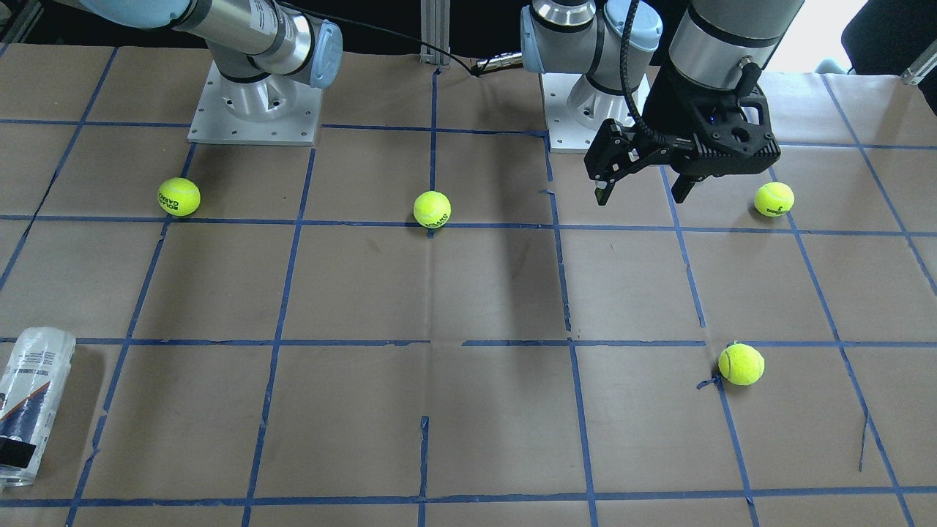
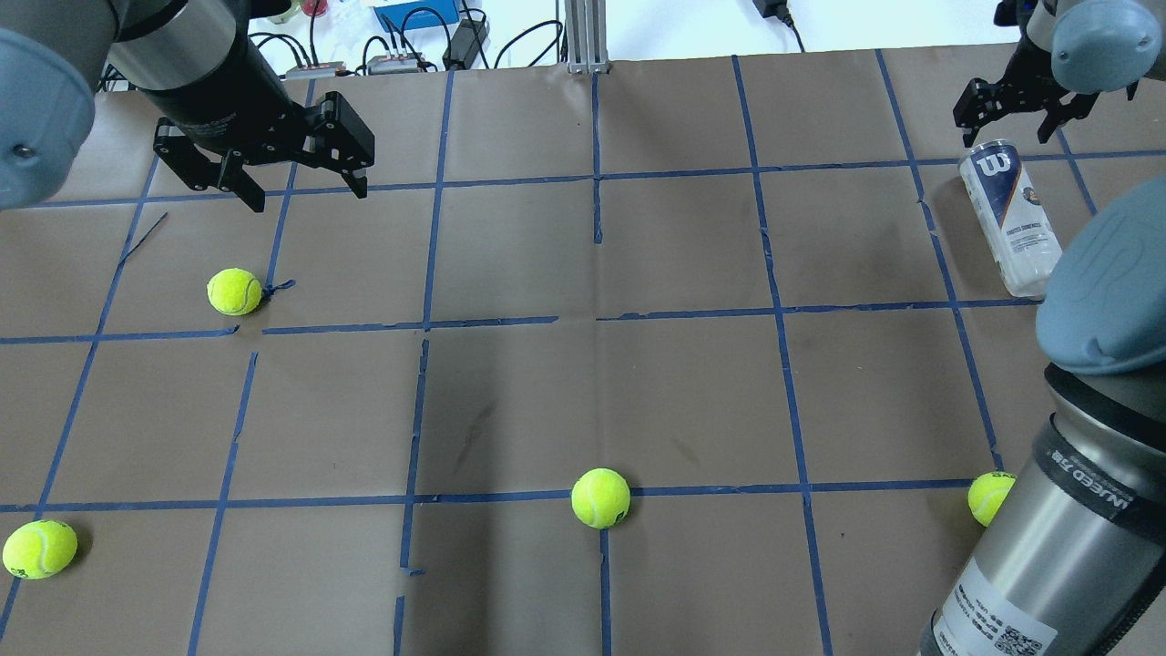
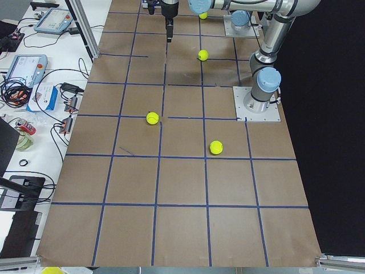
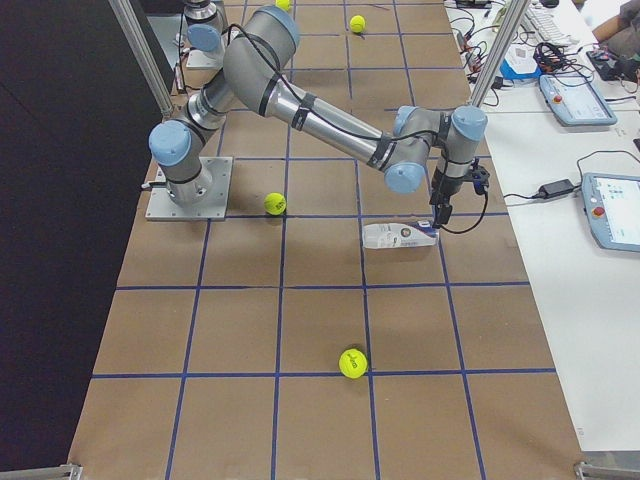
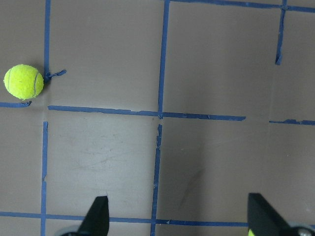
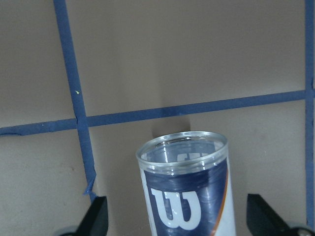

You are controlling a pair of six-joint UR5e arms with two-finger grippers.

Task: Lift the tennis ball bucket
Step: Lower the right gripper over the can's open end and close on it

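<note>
The tennis ball bucket (image 2: pixel 1009 219) is a clear can with a white and navy Wilson label, lying on its side at the table's far right. It also shows in the front view (image 1: pixel 29 406), the right side view (image 4: pixel 400 236) and the right wrist view (image 6: pixel 187 196). My right gripper (image 2: pixel 1007 123) is open and hovers over the can's far end, with a finger (image 6: pixel 96 219) on each side of the can and no contact visible. My left gripper (image 2: pixel 305 191) is open and empty above the far left of the table; it also shows in the front view (image 1: pixel 643 194).
Several yellow-green tennis balls lie loose on the brown paper: one near the left gripper (image 2: pixel 234 292), one at the near middle (image 2: pixel 600 497), one at the near left (image 2: pixel 39 548), one by the right arm (image 2: pixel 991 497). Cables and boxes (image 2: pixel 410 18) lie beyond the far edge.
</note>
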